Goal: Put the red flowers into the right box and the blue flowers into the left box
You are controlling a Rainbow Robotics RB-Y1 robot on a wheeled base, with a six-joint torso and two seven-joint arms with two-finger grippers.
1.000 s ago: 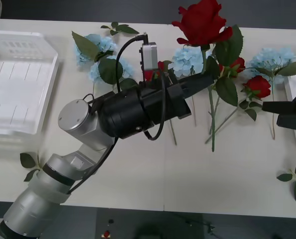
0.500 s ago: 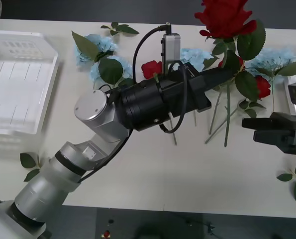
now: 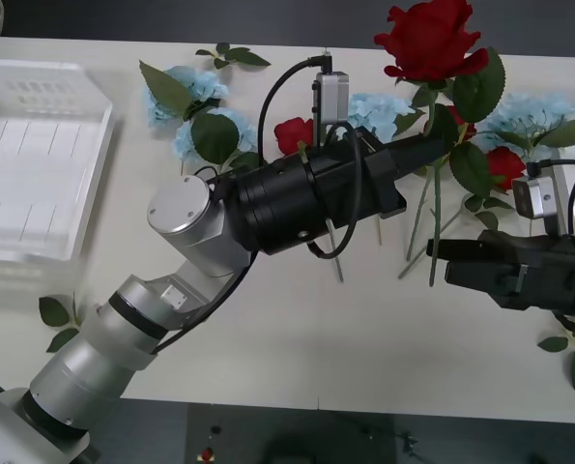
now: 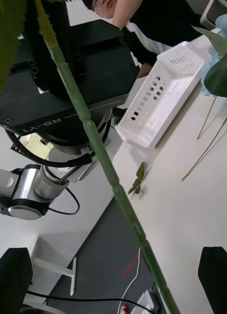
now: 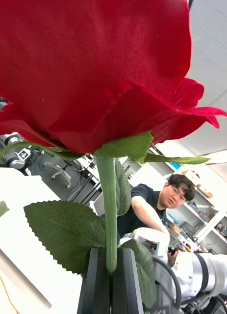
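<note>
left gripper: my fingers clamped tight on the stem of one red rose, held up off the table, bloom high toward the far edge, stem hanging down below the grip
why held so: grip sits just under the leaves, so the lower stem is free for my other hand to take; looks like a handover, since the right box is on the far side from this arm
right gripper: fingers spread wide, stem running between them w/o touching; tip sits right by the stem's lower end in the front view
step: judged as pre-grasp of handover; right needs to close on the stem before left lets go
other red flowers: lying on the table among the blue ones, one by my left forearm, more behind the held stem near the right side
blue flowers: flat on the table, far half, none boxed yet
left box: white slotted tray at the table's left, nothing in it
right box: just a bit of white rim at the far right edge, mostly hidden behind my right arm
loose leaf sprigs: near front corners, not part of job
writing: "RB-Y1" on the black robot body in the right wrist view; no other text legible
</note>
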